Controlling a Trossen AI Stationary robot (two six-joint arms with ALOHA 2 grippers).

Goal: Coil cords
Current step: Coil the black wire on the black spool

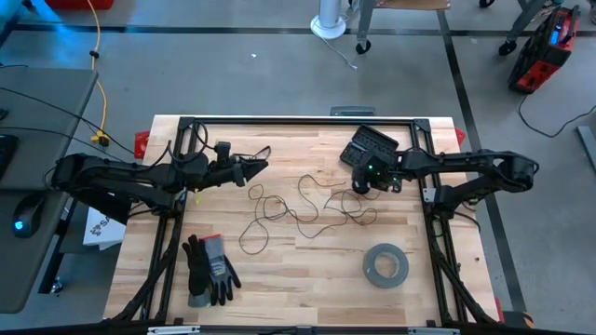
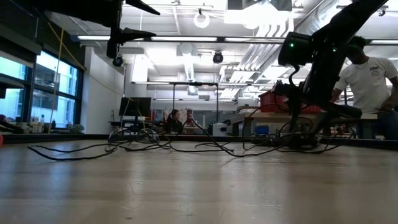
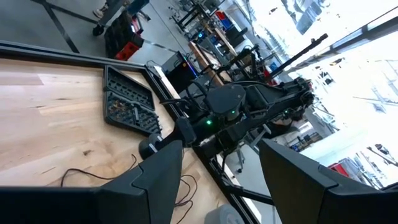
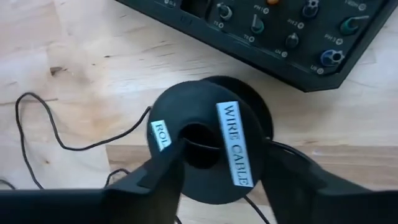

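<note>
**Cord loose on the bench, spool between my fingers**

Wooden bench point(image 1: 307, 270) under me, with a busy workshop beyond it where a person in a white shirt stands at the far side in the low view. On the boards the thin dark cord point(image 1: 298, 209) lies sprawled in loose loops across the middle, running from near my left arm over to the small black spool point(image 4: 208, 146). None of it is gathered in tidy turns that I can see, so I judge the coiling barely begun: nearly the whole length is left to wind.

My right tool point(image 4: 221, 168) is low over the spool, beside the dark keypad-like panel point(image 1: 370, 144). Its fingers stand spread on either side of the spool, close to its rim but, as far as I can tell, not clamped on it. The spool carries a white label reading "WIRE CABLE".

My left tool point(image 1: 256, 167) hangs above the bench's left half, fingers wide apart and holding nothing, pointing toward the right arm.

Grey tape roll point(image 1: 385, 264) and a pair of gloves point(image 1: 209, 270) sit nearer the front edge, well apart from the cord.
</note>
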